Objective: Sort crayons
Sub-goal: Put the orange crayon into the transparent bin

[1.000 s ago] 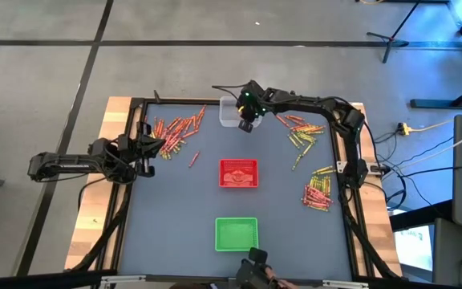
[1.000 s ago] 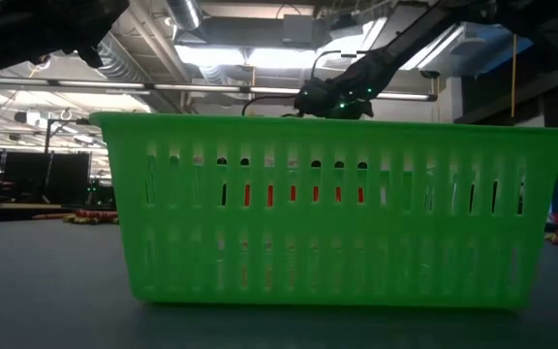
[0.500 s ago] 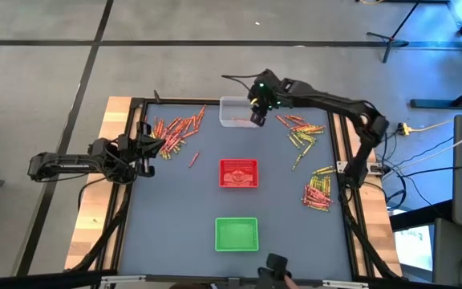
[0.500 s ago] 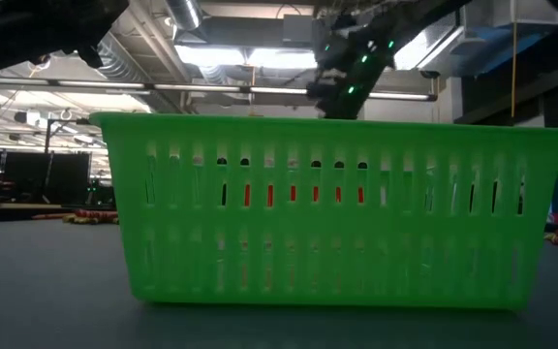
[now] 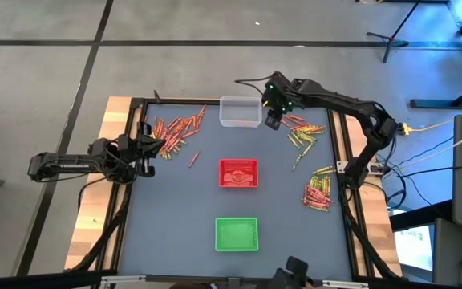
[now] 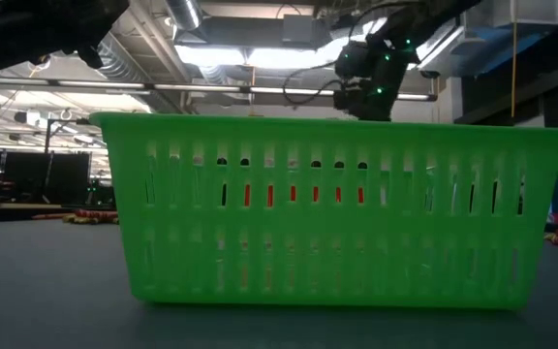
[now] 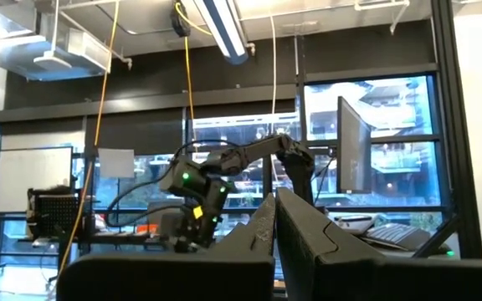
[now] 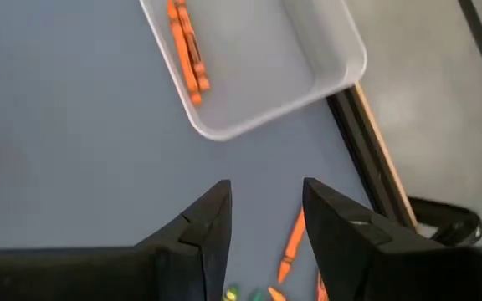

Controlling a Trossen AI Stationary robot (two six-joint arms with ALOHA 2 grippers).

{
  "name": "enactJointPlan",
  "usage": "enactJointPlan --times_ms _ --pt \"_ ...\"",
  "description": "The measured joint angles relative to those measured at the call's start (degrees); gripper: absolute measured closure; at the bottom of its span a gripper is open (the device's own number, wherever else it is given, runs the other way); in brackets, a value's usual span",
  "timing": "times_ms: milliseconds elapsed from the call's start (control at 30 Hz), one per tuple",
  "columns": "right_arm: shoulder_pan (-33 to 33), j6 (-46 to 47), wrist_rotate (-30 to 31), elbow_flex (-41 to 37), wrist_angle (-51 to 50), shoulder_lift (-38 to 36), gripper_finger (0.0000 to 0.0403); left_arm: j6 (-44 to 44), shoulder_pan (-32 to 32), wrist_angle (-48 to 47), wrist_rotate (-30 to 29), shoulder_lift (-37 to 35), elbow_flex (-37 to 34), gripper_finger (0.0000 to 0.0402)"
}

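1. The right gripper [image 5: 272, 122] hangs above the table at about one o'clock from the table's centre, just beside the clear square plastic tray [image 5: 240, 111] at twelve o'clock. In the right wrist view its two dark fingers [image 8: 207, 227] stand apart at a moderate width with nothing between them.
2. The clear tray holds a few orange crayon sticks [image 8: 187, 48]. A loose orange crayon [image 8: 290, 246] lies on the grey table top [image 5: 183, 209], seen just past the fingertips.
3. The remaining crayons, thin orange, red and olive sticks, lie in scattered heaps: one at ten o'clock [image 5: 176, 132], one at two o'clock [image 5: 301, 131], one at three o'clock [image 5: 318, 189].
4. The red slotted square tray [image 5: 238, 172] sits near the centre, and the green slotted square tray [image 5: 237, 234] at six o'clock.
5. The left gripper [image 5: 145, 147] waits at nine o'clock by the table's edge, fingers pressed together and empty.
6. My reading: a drop into the clear tray is done and the empty gripper is between picks. The next move calls for lowering over a single orange stick in the two o'clock heap, aligned across it, and pinching it free of neighbours.
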Motion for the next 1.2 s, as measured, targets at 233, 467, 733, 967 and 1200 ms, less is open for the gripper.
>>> enactJointPlan --times_ms 233,467,733,967,1200 --pt "-1.40 0.55 2.36 -3.40 -0.26 0.01 0.0258 -1.32 0.00 -4.78 -0.01 0.00 0.00 0.0401" --pt "-2.67 2.85 2.89 -6.80 3.40 0.35 0.0258 -1.19 0.00 -4.77 0.00 0.00 0.00 0.0401" --pt "-4.63 4.86 3.03 -10.35 11.06 4.67 0.0258 -0.80 0.00 -4.65 -0.09 0.46 0.00 0.0401" --pt "-6.82 4.51 5.53 -10.46 12.72 9.83 0.0258 -0.78 0.00 -4.37 -0.07 0.46 0.00 0.0401" --pt "-9.42 4.51 5.31 -10.46 13.09 11.93 0.0258 -0.78 0.00 -4.14 -0.09 0.46 0.00 0.0401"
